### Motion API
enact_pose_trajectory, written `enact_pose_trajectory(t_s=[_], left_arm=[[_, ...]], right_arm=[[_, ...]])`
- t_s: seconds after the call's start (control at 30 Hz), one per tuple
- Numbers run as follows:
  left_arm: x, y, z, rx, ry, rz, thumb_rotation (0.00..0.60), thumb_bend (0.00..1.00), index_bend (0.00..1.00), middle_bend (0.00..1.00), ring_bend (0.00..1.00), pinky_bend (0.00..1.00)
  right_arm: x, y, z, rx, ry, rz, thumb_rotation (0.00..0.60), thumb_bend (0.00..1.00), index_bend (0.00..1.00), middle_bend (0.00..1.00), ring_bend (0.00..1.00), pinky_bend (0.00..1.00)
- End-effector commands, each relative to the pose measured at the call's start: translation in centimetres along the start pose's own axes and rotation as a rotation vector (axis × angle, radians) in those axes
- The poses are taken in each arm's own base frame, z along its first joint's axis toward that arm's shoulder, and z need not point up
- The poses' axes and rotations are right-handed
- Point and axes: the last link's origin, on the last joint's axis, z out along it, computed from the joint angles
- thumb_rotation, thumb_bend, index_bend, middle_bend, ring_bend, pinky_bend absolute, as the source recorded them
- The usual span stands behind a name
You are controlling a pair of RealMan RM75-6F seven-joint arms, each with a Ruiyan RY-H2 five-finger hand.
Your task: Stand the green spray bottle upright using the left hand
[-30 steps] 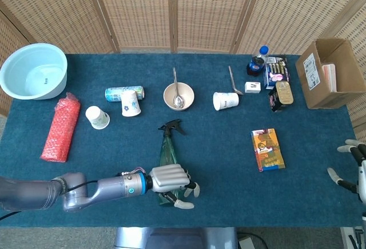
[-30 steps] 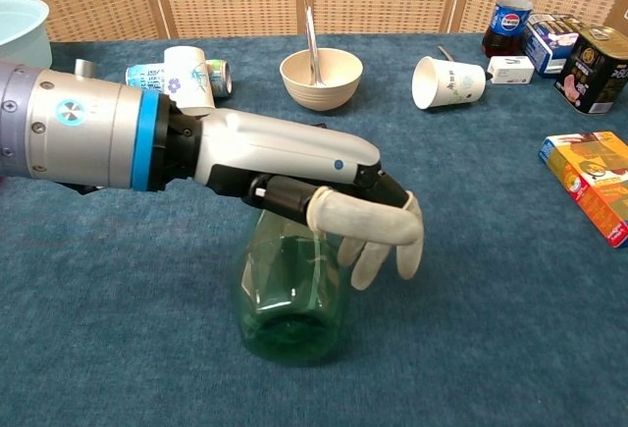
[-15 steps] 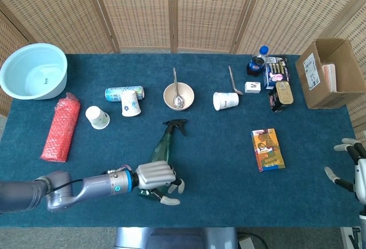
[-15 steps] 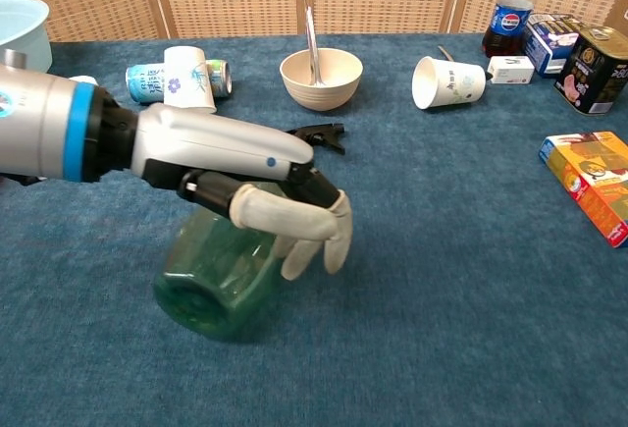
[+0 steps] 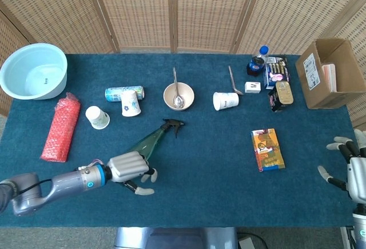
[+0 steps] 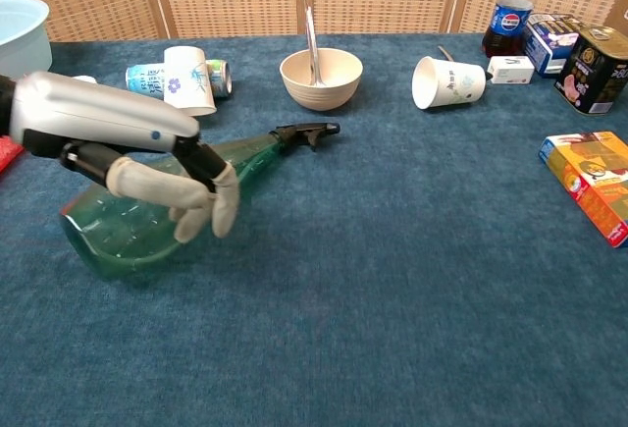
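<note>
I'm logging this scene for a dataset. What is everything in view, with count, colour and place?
Spray bottle: 1, green, lying front left, under left hand
Basin: 1, pale blue, far left
Red packet: 1, left edge
Paper cups: 3, white, mid row
Can: 1, lying behind a cup
Bowl: 1, cream, centre, spoon inside
Cola bottle: 1, back right
Tin: 1, dark, back right
Flat box: 1, yellow-orange, right
Carton: 1, brown, far right
Left hand: on bottle
Right hand: empty, right edge

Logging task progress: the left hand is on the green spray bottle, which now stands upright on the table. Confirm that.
Not upright. The chest view shows the green spray bottle lying on its side on the table, nozzle toward the bowl. The left hand is on it, fingers draped over its body.
</note>
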Motion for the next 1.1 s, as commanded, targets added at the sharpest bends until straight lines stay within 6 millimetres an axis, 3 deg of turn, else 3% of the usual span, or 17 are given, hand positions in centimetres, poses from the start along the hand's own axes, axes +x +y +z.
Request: enact_pose_trajectory(t_s=[0.03, 0.33, 0.43, 0.53, 0.67, 0.87, 1.1], left_arm=[[0.1, -1.1, -1.1, 0.054, -0.012, 0.021, 0.0, 0.31, 0.38, 0.55, 0.5, 0.4], [1.6, -3.5, -3.1, 0.174, 0.0, 0.064, 0.0, 0.31, 0.38, 0.54, 0.5, 0.36], [2.2, -4.2, -3.6, 0.213, 0.01, 0.082, 0.0, 0.31, 0.37, 0.53, 0.49, 0.45], [2.8, -4.8, -3.6, 0.242, 0.034, 0.074, 0.0, 0.31, 0.36, 0.51, 0.46, 0.43], [3.7, -3.9, -3.6, 0.213, 0.126, 0.044, 0.0, 0.31, 0.34, 0.47, 0.43, 0.48], [5.4, -2.5, -5.0, 0.208, 0.322, 0.09, 0.0, 0.31, 0.32, 0.42, 0.39, 0.48], [5.8, -3.0, -5.8, 0.41, 0.392, 0.162, 0.0, 0.31, 0.3, 0.38, 0.42, 0.48]], right_arm=[[0.0, -0.2, 0.0, 0.004, 0.0, 0.003, 0.6, 0.23, 0.39, 0.3, 0.05, 0.1], [0.0, -0.7, -0.1, 0.01, 0.004, 0.005, 0.6, 0.23, 0.39, 0.3, 0.05, 0.1], [0.0, -0.7, -0.1, 0.011, 0.004, 0.007, 0.6, 0.23, 0.39, 0.3, 0.05, 0.1], [-0.1, -0.7, -0.1, 0.012, 0.002, 0.01, 0.6, 0.23, 0.39, 0.3, 0.05, 0.1], [-0.2, -0.6, -0.1, 0.009, 0.0, 0.015, 0.6, 0.23, 0.39, 0.3, 0.05, 0.1], [-0.3, -0.4, 0.1, 0.014, -0.004, 0.025, 0.6, 0.23, 0.39, 0.3, 0.05, 0.1], [-0.8, 0.1, 0.2, 0.023, -0.016, 0.043, 0.6, 0.23, 0.39, 0.3, 0.05, 0.1]])
